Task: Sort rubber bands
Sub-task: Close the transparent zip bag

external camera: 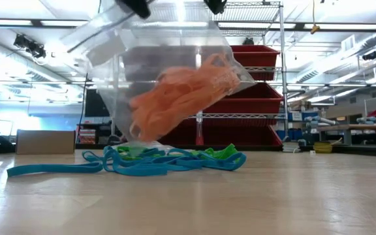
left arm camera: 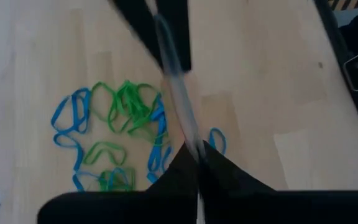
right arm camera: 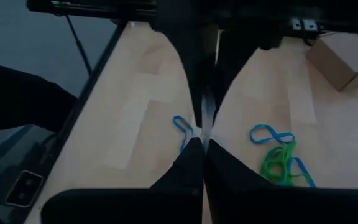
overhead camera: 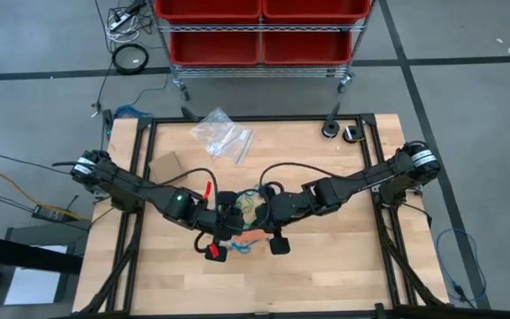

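Note:
A clear plastic bag [external camera: 175, 59] holding orange rubber bands [external camera: 175, 98] hangs over the middle of the table. My left gripper [left arm camera: 197, 152] and my right gripper [right arm camera: 204, 140] are both shut on its top edge and face each other closely. In the high view the left gripper [overhead camera: 230, 213] is left of the bag and the right gripper [overhead camera: 268, 208] is right of it. Loose blue rubber bands [external camera: 129, 163] and green rubber bands [left arm camera: 126, 106] lie in a heap on the table under the bag. My left gripper pinches the bag's top edge [left arm camera: 191, 140] between its two fingers, slanting down from the table's left. The edge runs straight from it to the other gripper. The bag hangs below; whether its low end [external camera: 139, 138] touches the heap I cannot tell. My right gripper pinches the same top edge [right arm camera: 206, 118] between its two fingers, slanting down from the table's right. The plastic stretches in a narrow strip toward the left gripper's fingers [right arm camera: 194, 56]. The bag hangs below the hold.
More clear bags [overhead camera: 224, 135] lie near the far edge, and a small cardboard box [overhead camera: 165, 166] sits at the far left. Two small round objects [overhead camera: 342, 131] sit at the far right corner. A cart with red bins [overhead camera: 259, 31] stands beyond the table.

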